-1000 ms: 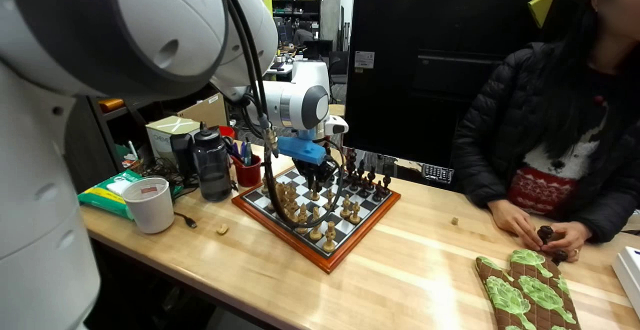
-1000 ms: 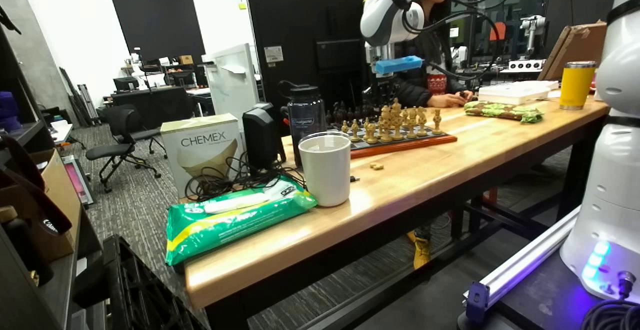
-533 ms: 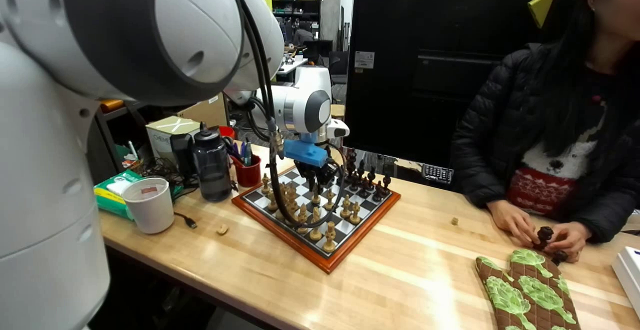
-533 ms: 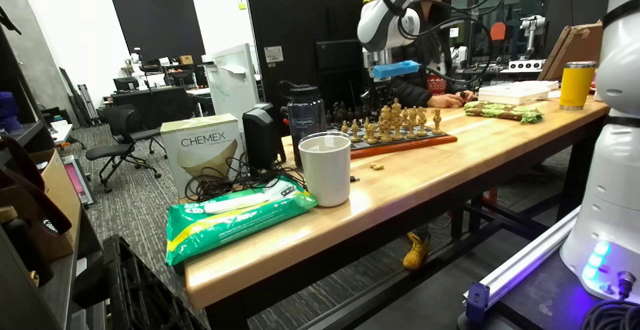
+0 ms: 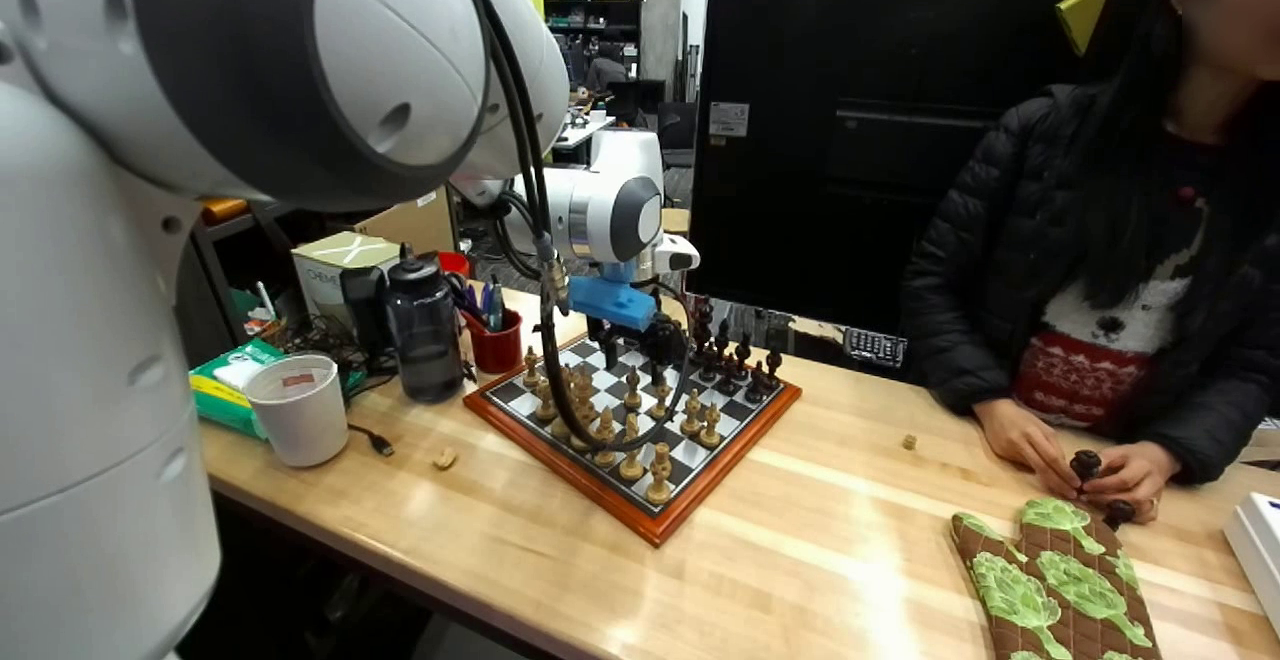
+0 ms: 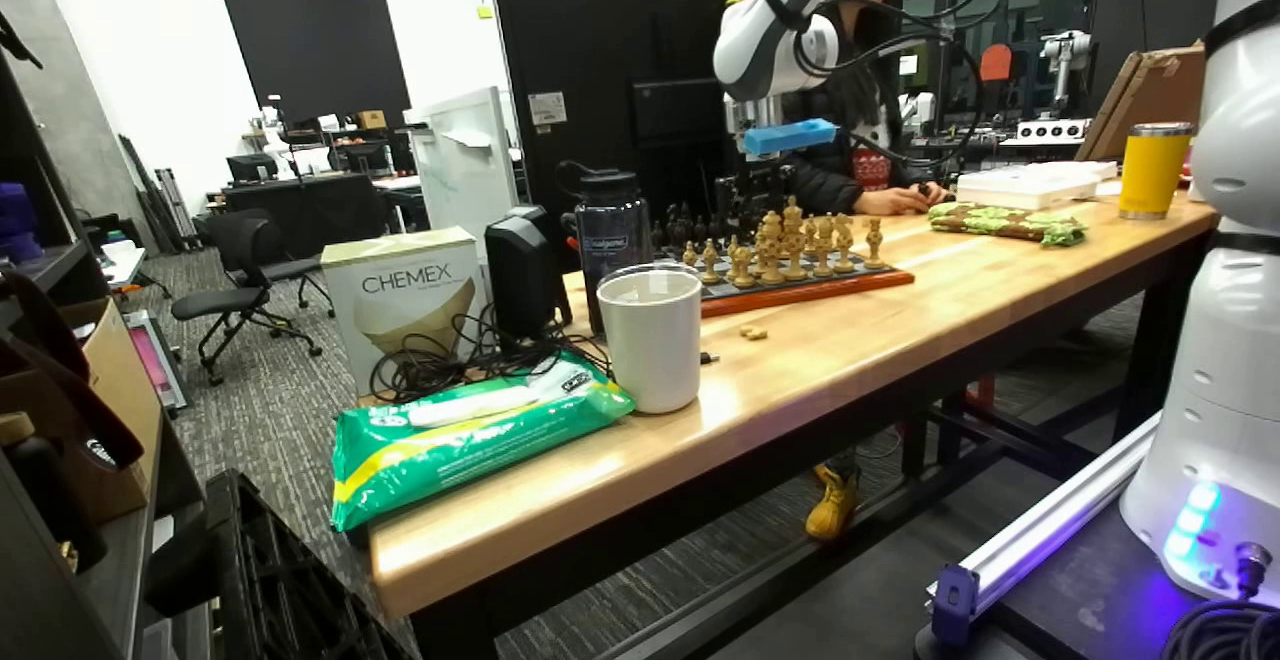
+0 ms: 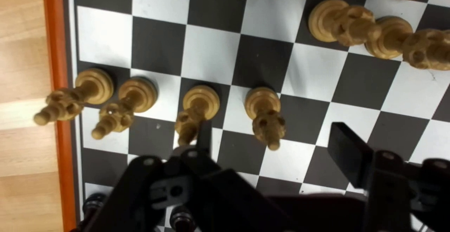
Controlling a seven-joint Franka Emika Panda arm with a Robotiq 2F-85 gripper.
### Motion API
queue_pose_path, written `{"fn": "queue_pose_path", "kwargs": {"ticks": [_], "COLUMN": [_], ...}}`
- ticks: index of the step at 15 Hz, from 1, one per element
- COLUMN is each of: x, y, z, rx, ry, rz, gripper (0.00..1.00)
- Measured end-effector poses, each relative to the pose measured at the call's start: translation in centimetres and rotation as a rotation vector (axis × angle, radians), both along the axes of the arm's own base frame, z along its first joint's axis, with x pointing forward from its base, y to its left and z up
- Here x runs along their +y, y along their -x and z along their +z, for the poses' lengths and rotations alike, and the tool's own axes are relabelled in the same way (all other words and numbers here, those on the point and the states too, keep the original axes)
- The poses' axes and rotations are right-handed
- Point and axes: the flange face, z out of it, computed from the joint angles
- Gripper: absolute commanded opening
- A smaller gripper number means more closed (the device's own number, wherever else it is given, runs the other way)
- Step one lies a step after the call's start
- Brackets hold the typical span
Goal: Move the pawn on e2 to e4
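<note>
My gripper [image 7: 271,130] stands open low over the chessboard [image 5: 620,502]. Between its spread fingers, touching neither, a tan pawn [image 7: 265,114] stands upright on a light square, its base near that square's edge. The same pawn [image 5: 632,390] shows under the gripper [image 5: 634,360] in an exterior view. No square letters can be read, so I cannot confirm e4. Three other tan pawns are in line with it; the nearest pawn [image 7: 198,107] is partly covered by one fingertip, and whether they touch I cannot tell. In an exterior view the dark fingers blend into the background.
More tan pieces [image 7: 388,37] crowd one side of the board, and dark pieces [image 5: 745,360] line the far side. A pen cup [image 5: 497,345], a water bottle [image 5: 423,345] and a white cup [image 5: 300,415] stand beside it. A person sits near an oven mitt [image 5: 1075,580].
The jaws have spread apart and let go of the pawn, which now stands alone on the board. The arm shifted slightly before that and has stayed at the same height.
</note>
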Motion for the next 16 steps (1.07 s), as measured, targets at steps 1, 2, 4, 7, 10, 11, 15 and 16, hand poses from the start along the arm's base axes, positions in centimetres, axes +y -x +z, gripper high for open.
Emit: {"fn": "queue_pose_path", "kwargs": {"ticks": [1, 2, 4, 7, 10, 11, 15, 16], "x": [0.0, 0.0, 0.1, 0.4, 0.8, 1.0, 2.1, 2.4], "y": [0.0, -0.1, -0.2, -0.3, -0.4, -0.4, 0.0, 0.2], "z": [0.1, 0.1, 0.3, 0.5, 0.9, 1.1, 3.3, 4.0], "rx": [-0.001, -0.003, -0.006, -0.012, -0.019, -0.023, -0.052, -0.056], "ry": [0.0, 0.0, 0.0, 0.0, 0.0, 0.0, 0.014, 0.017], "rz": [0.0, 0.001, 0.002, 0.007, 0.015, 0.019, 0.048, 0.054], "gripper": [1.0, 0.97, 0.89, 0.8, 0.76, 0.77, 1.0, 1.0]}}
